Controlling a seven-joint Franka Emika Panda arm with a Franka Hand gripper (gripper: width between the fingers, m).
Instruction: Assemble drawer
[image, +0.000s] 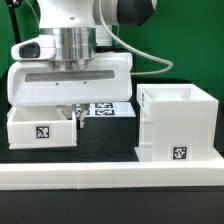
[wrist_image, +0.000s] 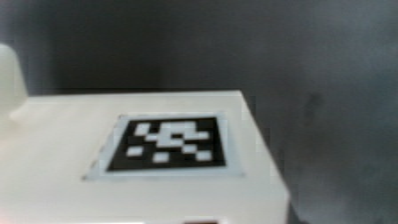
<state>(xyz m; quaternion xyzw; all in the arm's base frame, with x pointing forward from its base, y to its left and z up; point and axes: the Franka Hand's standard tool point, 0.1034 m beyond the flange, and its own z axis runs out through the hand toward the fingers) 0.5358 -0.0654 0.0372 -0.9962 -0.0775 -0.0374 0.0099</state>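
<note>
Closest in the exterior view, a low white rail (image: 110, 178) runs across the front edge of the black worktop (image: 105, 140); a dark surface shows below it down to the picture's bottom edge. Just behind it, on the exterior view's right, stands the tall white drawer casing (image: 180, 122), open at the top, with a square tag low on its front. On the exterior view's left, well apart from the casing, sits a small white tray (image: 38, 126) with a tag on its facing side; its left end is just inside the picture.

The arm's (image: 85, 25) wide white hand hangs over the tray, with its fingers at the tray's right end. The gripper (image: 76, 111) sits in shadow below it, and its jaws are nearly closed, holding the tray's right wall.

Behind, the marker board (image: 108, 108) lies flat, half hidden by the hand. A green wall (image: 195, 40) closes the scene.

The wrist view is blurred: a white face with a tag (wrist_image: 169, 143) over dark worktop. Which part it belongs to is unclear.
</note>
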